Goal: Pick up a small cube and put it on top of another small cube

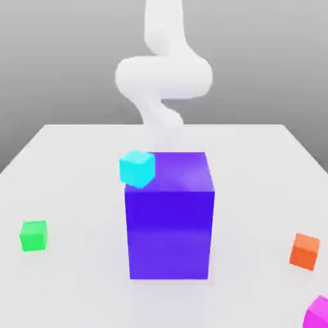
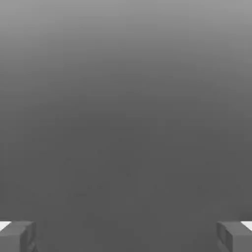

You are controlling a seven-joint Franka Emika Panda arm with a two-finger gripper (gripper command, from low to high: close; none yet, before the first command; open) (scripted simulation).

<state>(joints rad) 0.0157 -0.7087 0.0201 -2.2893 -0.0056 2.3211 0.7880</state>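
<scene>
Fingers [image 2: 17, 237] spread wide apart, grasping nothing, touching nothing. Magenta cube [image 1: 318, 312] on white surface [image 1: 77, 160], near corner at exterior view's right, close to orange cube [image 1: 305, 250]. Green cube [image 1: 33, 235] well apart, at exterior view's left. Cyan cube [image 1: 137, 168] by big blue-purple block [image 1: 170, 214] top edge.

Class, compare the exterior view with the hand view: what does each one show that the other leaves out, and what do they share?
Exterior view alone: the white table, the big blue-purple block, the cyan cube at its upper corner, the green cube toward the exterior view's left, the orange cube and the magenta cube toward its right, and the white arm behind the block.

Hand view alone: the pincer, its fingertips wide apart, nothing between them.

Shared: a plain grey backdrop.
</scene>
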